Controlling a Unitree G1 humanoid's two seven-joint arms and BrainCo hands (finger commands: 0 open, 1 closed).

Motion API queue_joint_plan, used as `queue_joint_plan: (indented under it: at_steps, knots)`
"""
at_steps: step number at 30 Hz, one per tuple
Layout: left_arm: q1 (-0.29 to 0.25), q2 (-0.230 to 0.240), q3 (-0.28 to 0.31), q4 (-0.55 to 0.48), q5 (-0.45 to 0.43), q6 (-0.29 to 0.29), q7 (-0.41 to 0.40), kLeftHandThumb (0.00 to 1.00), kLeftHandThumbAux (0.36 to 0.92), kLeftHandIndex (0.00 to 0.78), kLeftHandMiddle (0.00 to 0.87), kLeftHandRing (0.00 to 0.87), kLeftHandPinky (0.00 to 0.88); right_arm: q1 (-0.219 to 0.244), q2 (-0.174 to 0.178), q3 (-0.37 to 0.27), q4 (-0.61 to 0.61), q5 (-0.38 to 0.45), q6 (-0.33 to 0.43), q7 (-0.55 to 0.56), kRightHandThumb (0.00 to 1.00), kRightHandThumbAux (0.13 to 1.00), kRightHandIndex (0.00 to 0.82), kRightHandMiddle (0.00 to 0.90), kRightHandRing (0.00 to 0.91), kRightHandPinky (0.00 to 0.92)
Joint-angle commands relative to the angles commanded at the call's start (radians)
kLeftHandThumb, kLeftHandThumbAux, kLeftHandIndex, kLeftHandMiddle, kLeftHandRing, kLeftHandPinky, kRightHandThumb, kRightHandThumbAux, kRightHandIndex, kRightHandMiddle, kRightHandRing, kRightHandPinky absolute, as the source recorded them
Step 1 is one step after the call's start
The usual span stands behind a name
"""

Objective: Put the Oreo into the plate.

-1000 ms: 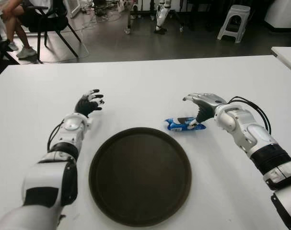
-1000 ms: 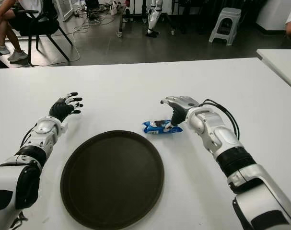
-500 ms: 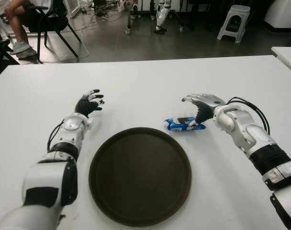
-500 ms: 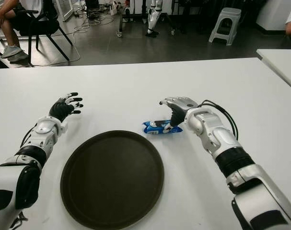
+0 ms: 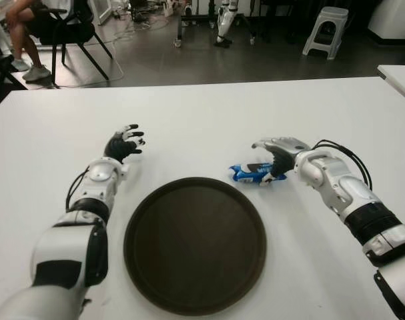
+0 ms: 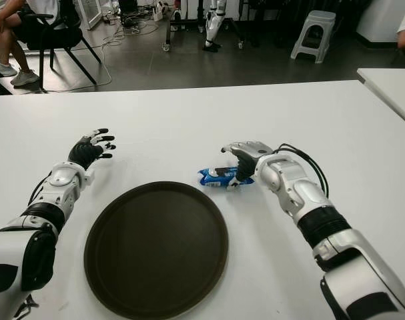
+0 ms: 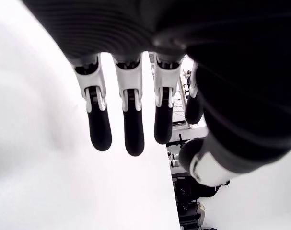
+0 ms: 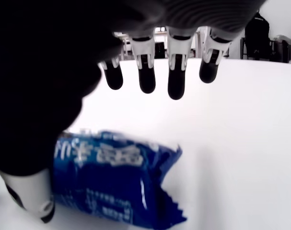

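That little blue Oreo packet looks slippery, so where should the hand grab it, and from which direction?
Probably across the middle of the Oreo packet, coming down from above. It lies flat on the white table, long side running left to right, so thumb and fingers can pinch its narrow width. The crimped ends look too thin to hold. The right hand is above its right end, fingers open; the left hand is by the plate.

Right hand [image 5: 274,152] right of centre, fingers [image 8: 176,81] extended — nothing gripped, left hand [image 5: 123,144] centre-left, fingers spread

Silver-white arms, black joints — black-tipped fingers [image 8: 177,86], black cables.
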Motion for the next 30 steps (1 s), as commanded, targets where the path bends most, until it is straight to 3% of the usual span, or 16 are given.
queue_joint_plan:
  at_steps: [10, 15, 20, 30]
  knots:
    - [0.007, 0.001, -0.009, -0.003, 0.002, -0.016, 0.009, 0.000, 0.720, 0.183, 0.241, 0.273, 0.319, -0.071, 0.087, 0.046, 0.331, -0.005, -0.082, -0.123, 0.000, 0.668, 0.130, 0.152, 0.130, 0.110]
    - [0.009, 0.001, -0.008, -0.002, -0.004, -0.016, 0.009, 0.000, 0.727, 0.177, 0.240, 0.267, 0.307, -0.093, 0.099, 0.050, 0.375, 0.004, -0.097, -0.124, 0.000, 0.657, 0.124, 0.145, 0.120, 0.101]
    - [0.009, 0.002, -0.004, -0.001, -0.009, -0.016, 0.006, 0.000, 0.708, 0.172, 0.240, 0.277, 0.325, -0.089, 0.101, 0.046, 0.381, 0.015, -0.125, -0.145, 0.000, 0.668, 0.145, 0.153, 0.126, 0.108]
    - [0.010, 0.004, -0.004, -0.002, -0.008, -0.017, 0.003, 0.000, 0.730, 0.178, 0.245, 0.280, 0.328, -0.082, 0.101, 0.031, 0.397, 0.046, -0.167, -0.189, 0.000, 0.695, 0.158, 0.167, 0.147, 0.121]
